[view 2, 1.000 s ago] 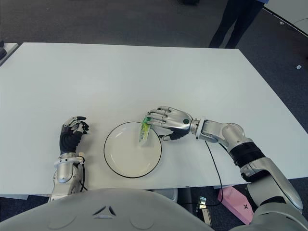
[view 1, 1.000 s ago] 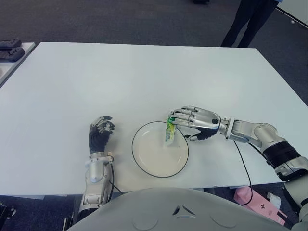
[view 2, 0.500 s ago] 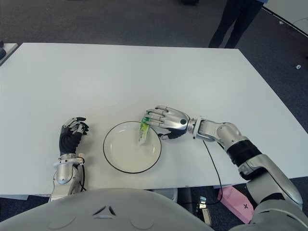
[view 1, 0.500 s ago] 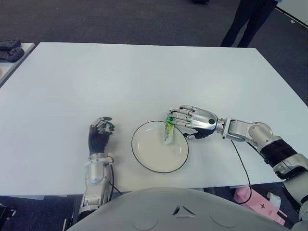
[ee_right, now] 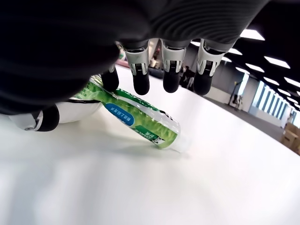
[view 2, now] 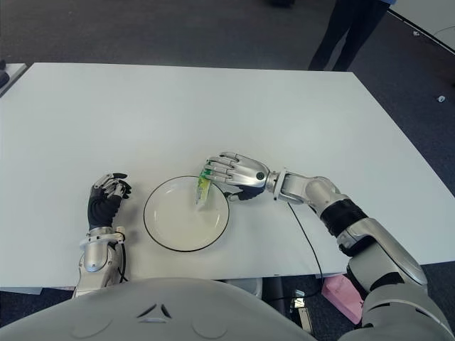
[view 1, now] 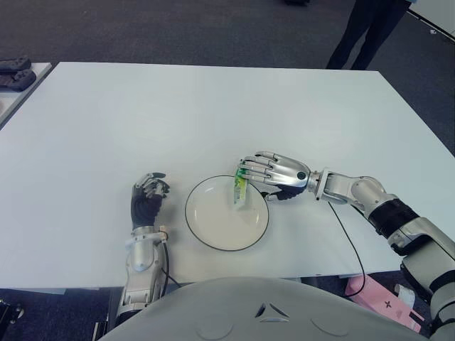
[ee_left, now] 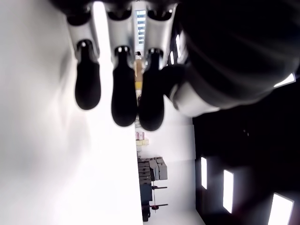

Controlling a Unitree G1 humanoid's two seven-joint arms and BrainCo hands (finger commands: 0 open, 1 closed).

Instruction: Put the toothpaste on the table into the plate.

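White tabletop (view 1: 213, 106) fills most of what you're looking at, with dark carpet behind it and a person's legs in dark trousers (view 1: 370, 28) standing past the far right corner. Your landmark is the round white plate with a thin dark rim (view 1: 201, 227), sitting near the front edge of the table. You've got the right hand (view 1: 274, 170) reaching in from the right, palm down over the plate's far right rim, and the green and white toothpaste tube (view 1: 240, 190) has its capped end under the fingers (ee_right: 141, 79). In the right wrist view you can see the fingers extended with nothing pinched between them, so that hand is open over the toothpaste. The tube slopes, with its capped end lowest, beyond the plate's rim, and its other end over the plate; whether the cap actually touches the table you can't tell. So the toothpaste is over the right part of the plate, reaching across the rim, with the hand open over it. Your left hand (view 1: 147, 199) shows just left of the plate, fingers curled inward, nothing in it. Some dark objects (view 1: 14, 72) sit on a separate surface off the far left corner of the table.
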